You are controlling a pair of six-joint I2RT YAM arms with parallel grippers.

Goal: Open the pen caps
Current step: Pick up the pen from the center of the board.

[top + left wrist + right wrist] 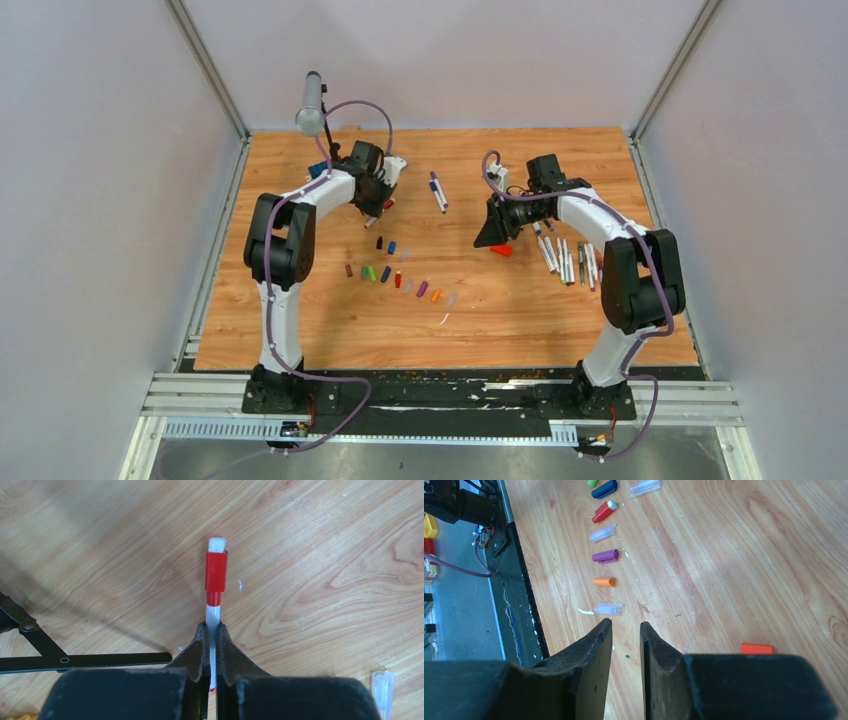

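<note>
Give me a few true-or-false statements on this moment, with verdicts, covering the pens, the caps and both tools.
1. The left tool is shut on the white barrel of a pen. True.
2. That pen's red cap is already off. False: it sits on the pen's end.
3. The right tool holds a purple cap. False: its jaws are apart and empty; the purple cap lies on the table.
4. An orange cap lies between the purple cap and a clear cap. True.
</note>
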